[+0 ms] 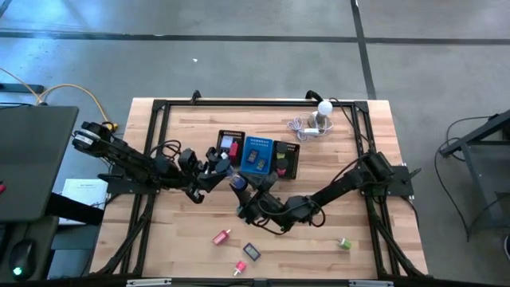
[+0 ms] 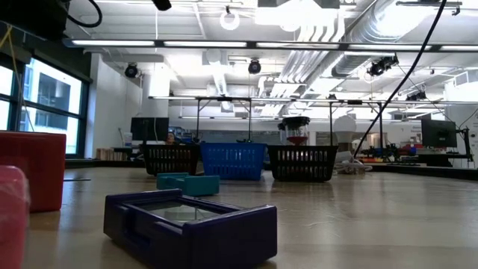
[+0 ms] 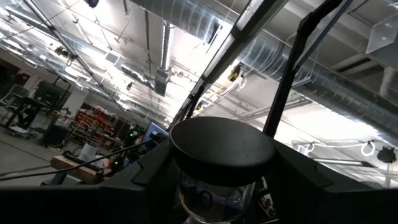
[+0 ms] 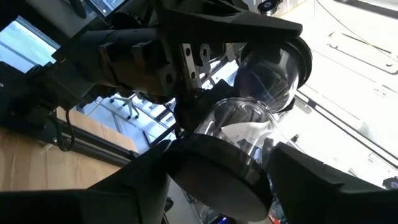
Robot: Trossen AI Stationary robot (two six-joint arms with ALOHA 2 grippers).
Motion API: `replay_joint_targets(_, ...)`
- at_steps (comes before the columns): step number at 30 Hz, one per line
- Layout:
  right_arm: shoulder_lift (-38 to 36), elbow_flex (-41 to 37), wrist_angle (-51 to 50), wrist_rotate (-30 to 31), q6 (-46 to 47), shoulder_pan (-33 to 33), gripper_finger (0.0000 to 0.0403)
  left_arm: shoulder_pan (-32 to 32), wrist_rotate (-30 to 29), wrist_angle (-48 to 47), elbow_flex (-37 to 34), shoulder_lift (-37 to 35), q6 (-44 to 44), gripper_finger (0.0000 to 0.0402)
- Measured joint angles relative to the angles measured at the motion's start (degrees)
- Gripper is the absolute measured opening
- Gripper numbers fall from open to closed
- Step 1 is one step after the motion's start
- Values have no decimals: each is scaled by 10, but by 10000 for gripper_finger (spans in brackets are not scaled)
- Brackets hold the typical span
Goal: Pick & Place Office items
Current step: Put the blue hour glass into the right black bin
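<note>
I'm seeing both arms meeting near the table's middle, just in front of the black mesh tray (image 1: 259,155). The left gripper (image 1: 217,163) and the right gripper (image 1: 244,191) are both closing on one clear spool with black end caps (image 4: 249,137): my left wrist view is showing a black cap (image 3: 222,144) sitting between the fingers, and the right wrist view is showing the other cap (image 4: 214,171) between its own. On the near boards a pink piece (image 1: 221,236), a dark blue case (image 1: 252,252), another pink piece (image 1: 240,267) and a green piece (image 1: 343,243) are lying apart
</note>
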Motion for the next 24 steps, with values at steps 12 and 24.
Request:
replay_joint_targets(12,0,0,13,17,-4,-8,217,1,-4,0,0,0,-1,194)
replay_joint_targets(24,1,-1,33,14,-35,0,164,0,9,0,1,-1,-7,202)
